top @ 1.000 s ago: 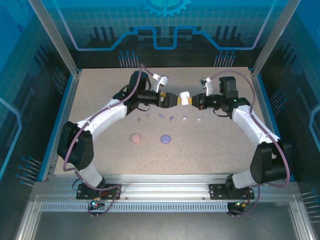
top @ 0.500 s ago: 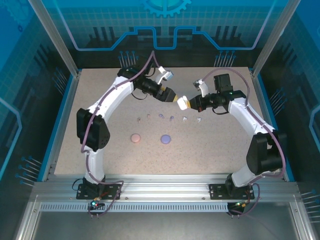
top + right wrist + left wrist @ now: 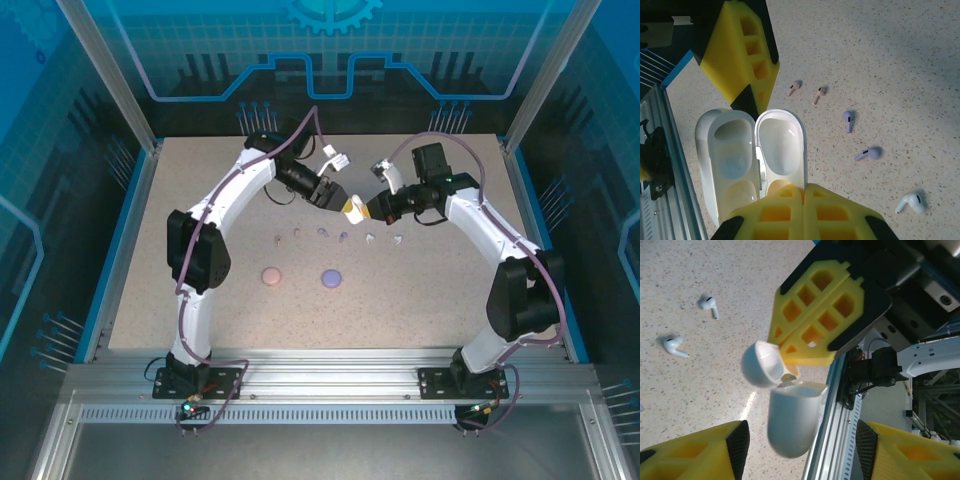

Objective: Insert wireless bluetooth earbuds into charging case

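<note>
left arm (image 3: 222, 205) and right arm (image 3: 492, 232) both arched inward, elbows out, wrists nose to nose over mid-table. right gripper (image 3: 805, 192) clenched on the lid of the open white case (image 3: 732, 155), case held off the table (image 3: 430, 300). left gripper (image 3: 800, 432) jaws apart, straddling the case body, no contact visible. earbuds (image 3: 848, 120) lie loose in a row on the table below: pink, purple, white

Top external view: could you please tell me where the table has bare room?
Bare: the near strip of table in front of the pink case and purple case; the far strip behind both arms. Crowded: the row of earbuds, with left pincer and right pincer just behind it.
</note>
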`<act>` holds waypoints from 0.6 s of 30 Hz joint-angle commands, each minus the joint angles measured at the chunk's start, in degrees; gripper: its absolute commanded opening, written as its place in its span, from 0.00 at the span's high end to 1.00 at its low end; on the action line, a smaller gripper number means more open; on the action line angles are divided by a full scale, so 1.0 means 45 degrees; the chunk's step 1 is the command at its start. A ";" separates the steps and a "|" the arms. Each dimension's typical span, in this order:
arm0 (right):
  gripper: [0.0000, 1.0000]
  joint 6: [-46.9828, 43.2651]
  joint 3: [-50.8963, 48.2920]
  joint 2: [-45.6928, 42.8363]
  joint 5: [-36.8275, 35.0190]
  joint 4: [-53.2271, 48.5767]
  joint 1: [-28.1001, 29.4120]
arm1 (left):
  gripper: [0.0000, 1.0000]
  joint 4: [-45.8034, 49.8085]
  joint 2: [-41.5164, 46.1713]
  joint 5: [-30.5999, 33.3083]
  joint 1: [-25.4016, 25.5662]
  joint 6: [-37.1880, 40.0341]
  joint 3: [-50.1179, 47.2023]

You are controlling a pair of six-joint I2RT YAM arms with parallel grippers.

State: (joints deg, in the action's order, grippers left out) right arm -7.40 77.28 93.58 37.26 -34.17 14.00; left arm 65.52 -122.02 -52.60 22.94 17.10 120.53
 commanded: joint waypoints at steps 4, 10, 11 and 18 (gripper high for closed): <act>1.00 -0.0211 0.0599 0.0280 0.0520 -0.0417 0.0288 | 0.42 0.0722 -0.0537 -0.0996 -0.0018 0.0447 0.0593; 1.00 -0.0226 0.0757 0.0413 0.0676 -0.0511 0.0351 | 0.48 0.0890 -0.0688 -0.1218 -0.0019 0.0628 0.0711; 1.00 -0.0241 0.0769 0.0431 0.0683 -0.0557 0.0355 | 0.49 0.0900 -0.0712 -0.1268 -0.0018 0.0602 0.0749; 1.00 -0.0387 0.0933 0.0552 0.0724 -0.0780 0.0359 | 0.58 0.1182 -0.0900 -0.1594 -0.0017 0.0780 0.1037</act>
State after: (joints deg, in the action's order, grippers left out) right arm -8.01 79.57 95.48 38.44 -35.86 15.00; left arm 68.64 -125.32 -56.93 22.94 18.65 123.00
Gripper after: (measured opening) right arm 0.042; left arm 0.434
